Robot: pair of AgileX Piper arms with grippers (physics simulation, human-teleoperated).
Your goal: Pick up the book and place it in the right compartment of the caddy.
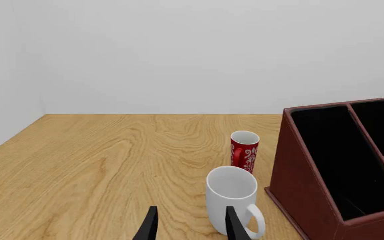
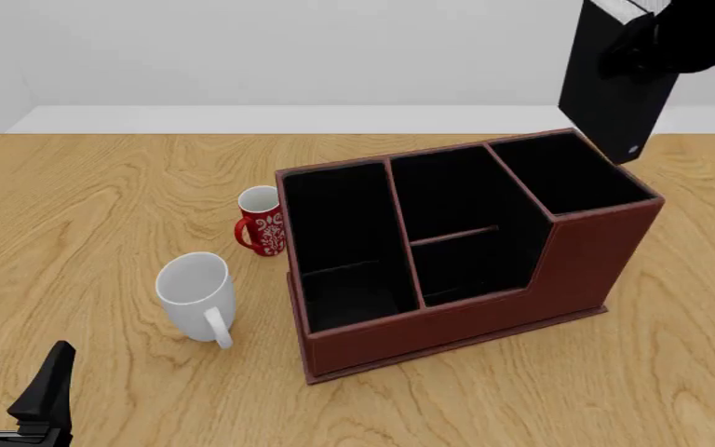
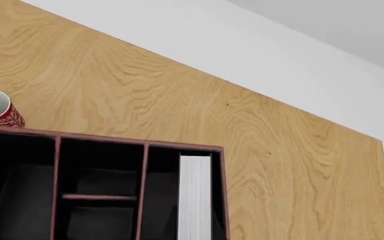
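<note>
Right gripper [image 2: 637,47] grips the book [image 2: 606,93] upright (long axis approx. vertical), hanging over the far edge of the right compartment [image 2: 569,177] of the caddy [image 2: 457,321]; left gripper [image 2: 16,382] idle, jaws apart, well away.

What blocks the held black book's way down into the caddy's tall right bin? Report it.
Nothing visible. The thick black book hangs in the right gripper above the reddish-brown caddy, whose black-lined right compartment looks empty. The white mug and red patterned mug stand left of it.
</note>
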